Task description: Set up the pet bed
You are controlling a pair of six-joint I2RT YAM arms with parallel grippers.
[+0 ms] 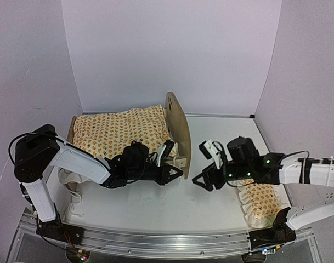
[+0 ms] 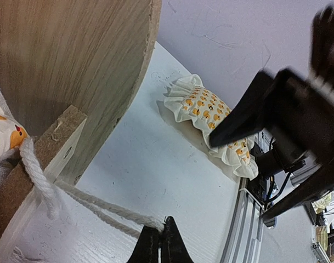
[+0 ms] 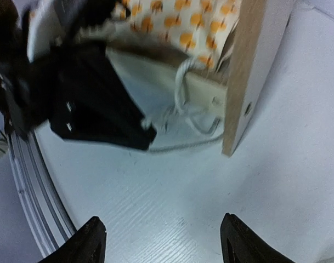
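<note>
The pet bed (image 1: 179,127) is a light-wood frame at the left middle, its rounded end board upright. Its mattress is hidden under the orange-patterned quilt (image 1: 120,131). My left gripper (image 1: 172,174) lies low by the bed's near corner, shut on a white rope (image 2: 95,204) that runs to the frame's side rail (image 2: 43,159). The left wrist view shows the closed tips (image 2: 160,235) pinching the rope. My right gripper (image 1: 202,164) is open and empty just right of the end board, facing the left gripper. In the right wrist view (image 3: 164,241) it sits over bare table.
The small ruffled pillow (image 1: 262,200) lies at the right front under my right arm; it also shows in the left wrist view (image 2: 208,112). A metal rail (image 1: 156,241) runs along the table's near edge. White walls enclose the table.
</note>
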